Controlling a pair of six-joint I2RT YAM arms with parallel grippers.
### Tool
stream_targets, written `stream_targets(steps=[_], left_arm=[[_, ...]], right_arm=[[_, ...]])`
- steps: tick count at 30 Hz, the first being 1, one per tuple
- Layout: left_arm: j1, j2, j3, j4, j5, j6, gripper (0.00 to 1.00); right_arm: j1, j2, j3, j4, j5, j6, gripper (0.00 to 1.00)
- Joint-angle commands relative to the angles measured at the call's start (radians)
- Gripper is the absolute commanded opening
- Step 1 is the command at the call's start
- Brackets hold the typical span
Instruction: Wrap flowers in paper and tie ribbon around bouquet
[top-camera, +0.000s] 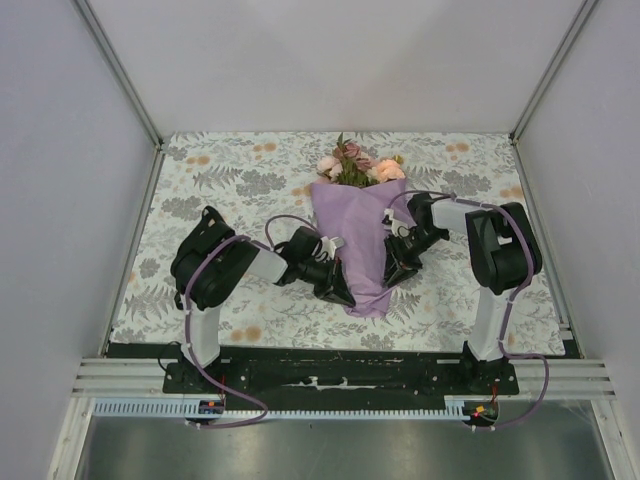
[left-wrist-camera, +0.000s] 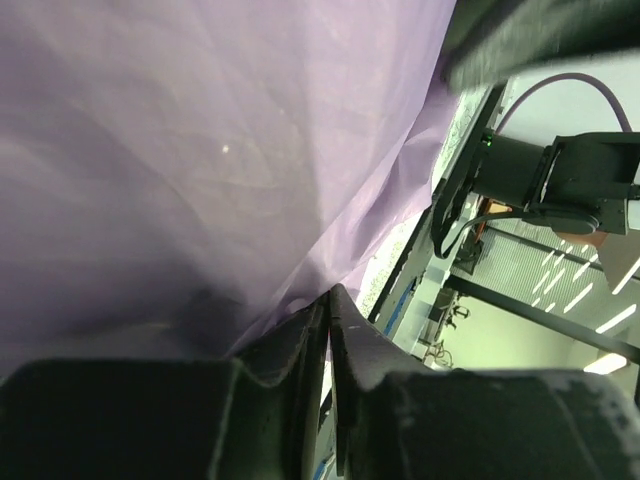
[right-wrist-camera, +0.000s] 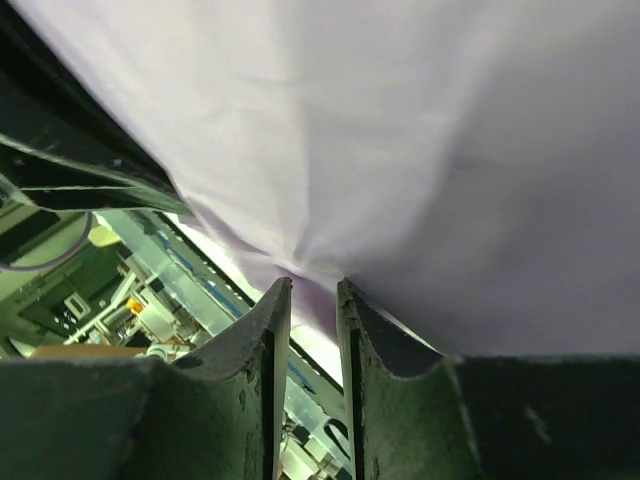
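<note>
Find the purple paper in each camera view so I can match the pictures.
Top external: the paper is a cone at mid-table, flowers at its far end.
Left wrist: it fills the upper left, above the left gripper.
Right wrist: it fills the top and right, puckered at the right gripper.
Shared landmark: the cone's narrow end between both grippers.

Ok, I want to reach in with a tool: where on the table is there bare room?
The cloth is bare in both far corners, either side of the flowers, and left of the left arm. A thin strip is free below the paper cone's tip. The middle is crowded: left gripper and right gripper are at the paper.
</note>
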Motion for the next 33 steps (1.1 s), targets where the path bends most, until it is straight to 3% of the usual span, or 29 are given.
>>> stream_targets(steps=[1,6,11,16,21,28,33], left_arm=[[0.032,0.048,-0.022,-0.169,-0.149,0.138,0.16],[0.034,0.005,-0.005,-0.151,-0.119,0.17,0.15],[0.011,-0.194,-0.054,0.195,0.003,0.046,0.24],[-0.063,-0.187,0.033,0.235,-0.029,-0.037,0.27],[-0.121,-0.044,0.089,0.197,-0.109,-0.097,0.27],[-0.049,0.032,-0.021,-0.166,-0.112,0.0,0.27],[0.012,0.106,-0.025,-0.137,-0.117,0.026,0.28]], right_arm=[[-0.018,0.026,0.058,-0.057,0.157,-0.045,0.32],[0.018,0.038,0.07,-0.089,0.188,-0.057,0.31],[0.022,0.045,0.081,-0.077,0.199,-0.05,0.28],[0.022,0.061,0.093,-0.072,0.2,-0.039,0.26],[0.022,0.073,0.106,-0.074,0.203,-0.03,0.25],[0.027,0.113,0.162,-0.103,0.22,-0.022,0.25],[0.028,0.159,0.234,-0.129,0.239,-0.025,0.25]])
